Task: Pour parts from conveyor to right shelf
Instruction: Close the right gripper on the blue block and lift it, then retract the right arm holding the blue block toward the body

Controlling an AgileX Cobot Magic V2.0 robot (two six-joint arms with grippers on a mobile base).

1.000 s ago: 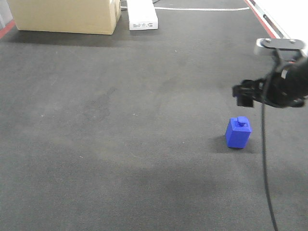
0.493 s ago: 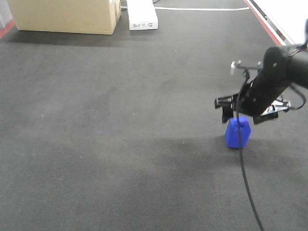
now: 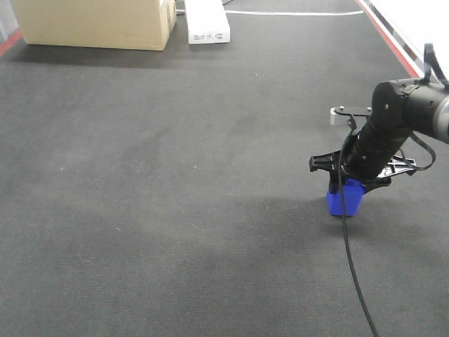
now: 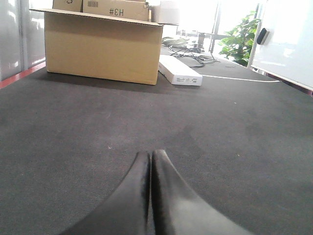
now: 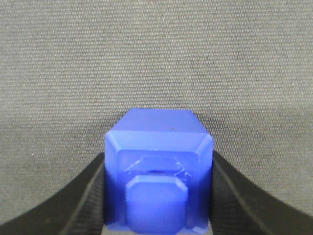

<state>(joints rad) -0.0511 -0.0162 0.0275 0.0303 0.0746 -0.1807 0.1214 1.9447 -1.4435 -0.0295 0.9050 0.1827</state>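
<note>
right gripper (image 3: 347, 188): fingers pressed against both sides of blue part (image 5: 159, 147) (standing on conveyor (image 3: 175, 175)) | left gripper (image 4: 150, 164): closed, empty

Top of blue part (image 3: 344, 202) hidden under right tool (image 3: 346, 184), grip perhaps closed, cardboard box (image 3: 91, 24) cut by top edge

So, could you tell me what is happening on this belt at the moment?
The right gripper sits over the small bright blue plastic block on the dark grey felt-like conveyor belt, its black fingers flanking the block's sides. The block stands on the belt, not yet lifted; whether the fingers are squeezing it is unclear. The left gripper is shut and empty, held level well above the belt.
</note>
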